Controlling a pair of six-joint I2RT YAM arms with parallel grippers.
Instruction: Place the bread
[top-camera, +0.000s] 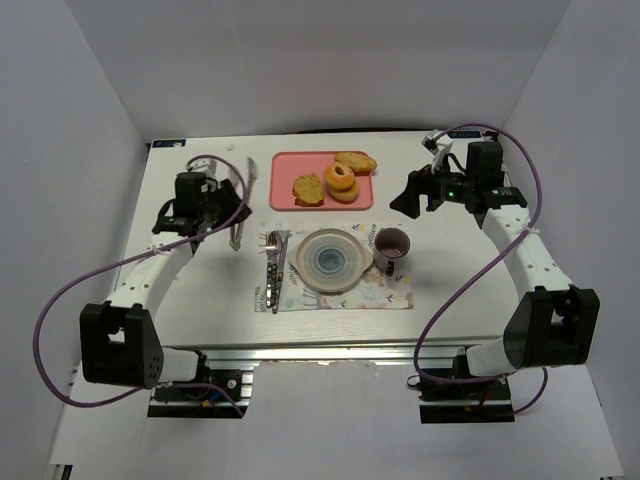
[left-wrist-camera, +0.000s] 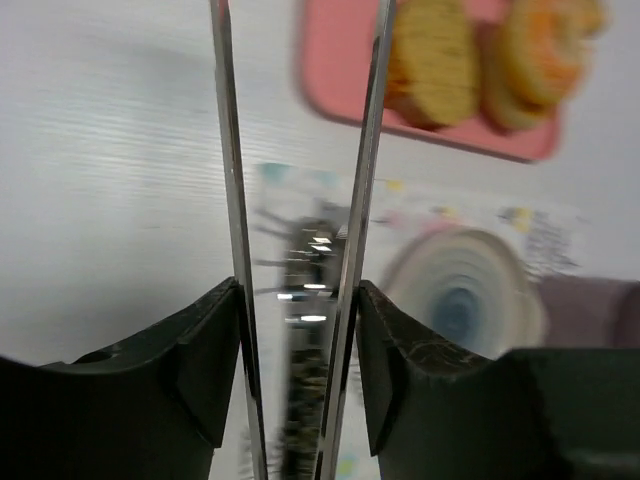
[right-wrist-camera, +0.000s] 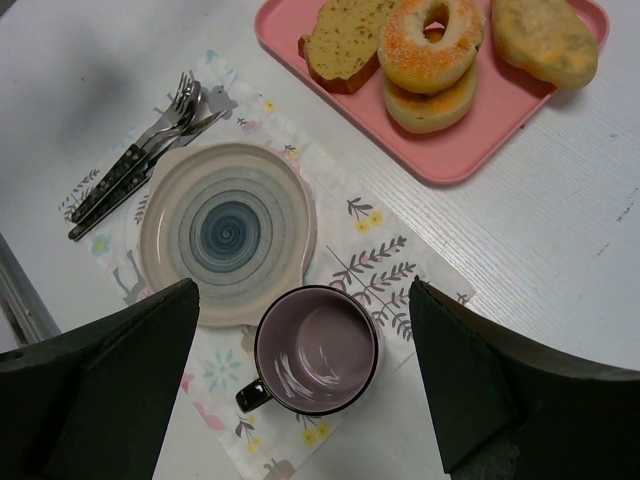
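Top external: bread (top-camera: 341, 177) sits on pink tray (top-camera: 285, 175), stacked on paler ring (top-camera: 347, 193). Left wrist: left gripper (left-wrist-camera: 300, 340) clamps metal tongs (left-wrist-camera: 228, 200). Right wrist: right gripper (right-wrist-camera: 300, 300) spread wide, empty. Bread looks light, soft, crumbly; likely best pinched gently across one side of the ring.

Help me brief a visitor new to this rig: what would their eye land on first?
The pink tray at far centre stands out, with the orange-brown bread resting on a paler ring between a toast slice and a roll. Nearer, a blue-centred plate and purple mug sit on a flowered placemat. The left pincer grips long metal tongs; the right pincer hangs open right of the tray.
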